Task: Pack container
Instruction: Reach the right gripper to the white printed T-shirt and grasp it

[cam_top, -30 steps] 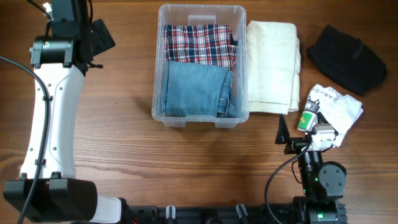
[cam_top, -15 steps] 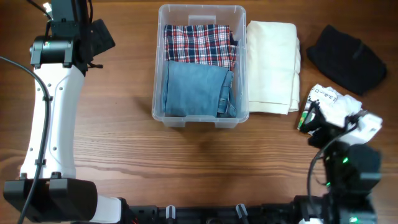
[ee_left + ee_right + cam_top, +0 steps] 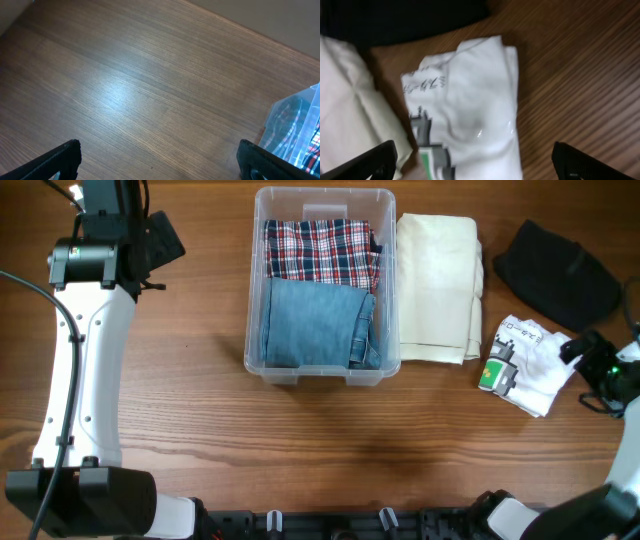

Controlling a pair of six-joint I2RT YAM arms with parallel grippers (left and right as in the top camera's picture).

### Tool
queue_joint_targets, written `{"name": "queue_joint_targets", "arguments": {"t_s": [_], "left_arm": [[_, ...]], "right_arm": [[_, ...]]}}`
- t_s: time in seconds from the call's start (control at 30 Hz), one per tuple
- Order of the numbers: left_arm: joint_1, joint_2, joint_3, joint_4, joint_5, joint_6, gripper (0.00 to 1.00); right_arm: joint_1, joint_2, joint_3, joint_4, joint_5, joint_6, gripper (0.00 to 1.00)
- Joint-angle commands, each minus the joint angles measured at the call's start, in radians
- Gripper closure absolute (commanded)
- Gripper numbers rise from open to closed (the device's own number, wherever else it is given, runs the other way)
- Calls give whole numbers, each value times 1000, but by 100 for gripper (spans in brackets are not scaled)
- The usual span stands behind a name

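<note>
The clear plastic container (image 3: pixel 323 202) stands at the table's upper middle; its corner shows in the left wrist view (image 3: pixel 300 127). It holds a folded plaid shirt (image 3: pixel 320 252) and folded blue jeans (image 3: pixel 316 325). A folded cream cloth (image 3: pixel 438 285) lies right of it. A folded white T-shirt with a grey and green print (image 3: pixel 530 360) lies further right and fills the right wrist view (image 3: pixel 470 110). My right gripper (image 3: pixel 475 162) is open above it, at the table's right edge (image 3: pixel 590 360). My left gripper (image 3: pixel 160 160) is open over bare wood at the upper left (image 3: pixel 160 242).
A black garment (image 3: pixel 556 275) lies at the upper right and shows along the top of the right wrist view (image 3: pixel 405 20). Bare wood stretches across the table's front and left.
My right arm has swung from the front centre-right out to the table's right edge, beside the white T-shirt. The left arm and the clothes have not moved.
</note>
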Motion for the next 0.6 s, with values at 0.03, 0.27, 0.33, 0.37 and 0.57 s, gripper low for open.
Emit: {"name": "queue_joint_targets", "arguments": {"t_s": [0.03,0.27,0.33,0.37,0.57], "left_arm": [[3,0,-1,2,-13,5,0],[3,0,-1,2,-13,5,0],[3,0,-1,2,-13,5,0],[3,0,-1,2,-13,5,0],[3,0,-1,2,-13,5,0]], "right_arm": [[-32,87,21,57,-23,-18,0],[-31,190,18,95,-7,-26,0],[-30,230,16,103,-7,-26,0],[-30,249,16,107,-9,-25,0],[-25,366,16,113,-34,-17,1]]}}
